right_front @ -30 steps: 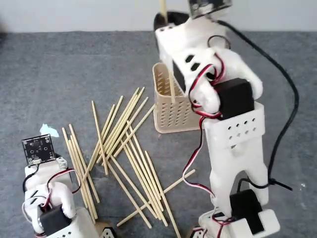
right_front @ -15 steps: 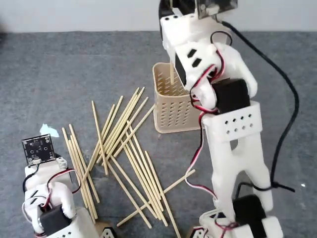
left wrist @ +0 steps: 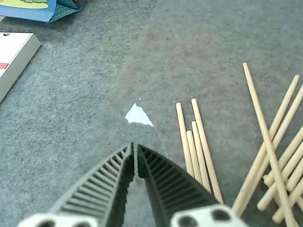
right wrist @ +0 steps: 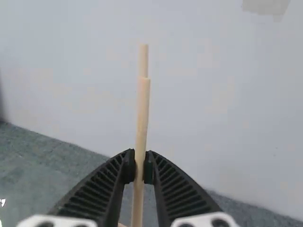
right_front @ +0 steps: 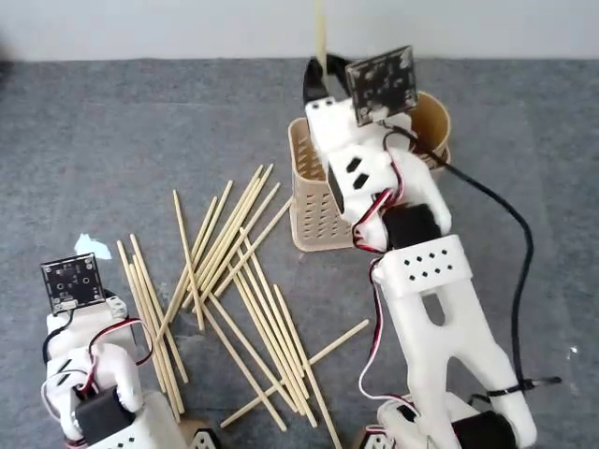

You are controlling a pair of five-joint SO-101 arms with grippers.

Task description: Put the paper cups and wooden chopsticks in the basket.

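Wooden chopsticks (right wrist: 142, 109), a pair, stand upright, pinched between the right gripper's (right wrist: 138, 163) jaws. The basket (right_front: 314, 210) is just below it, with a cup (right_front: 435, 117) beside. The left gripper (left wrist: 135, 151) is closed on nothing, low over grey carpet (left wrist: 71, 94). Loose chopsticks (left wrist: 199, 142) lie just beside its tips, and a white scrap (left wrist: 138, 115) lies just ahead.
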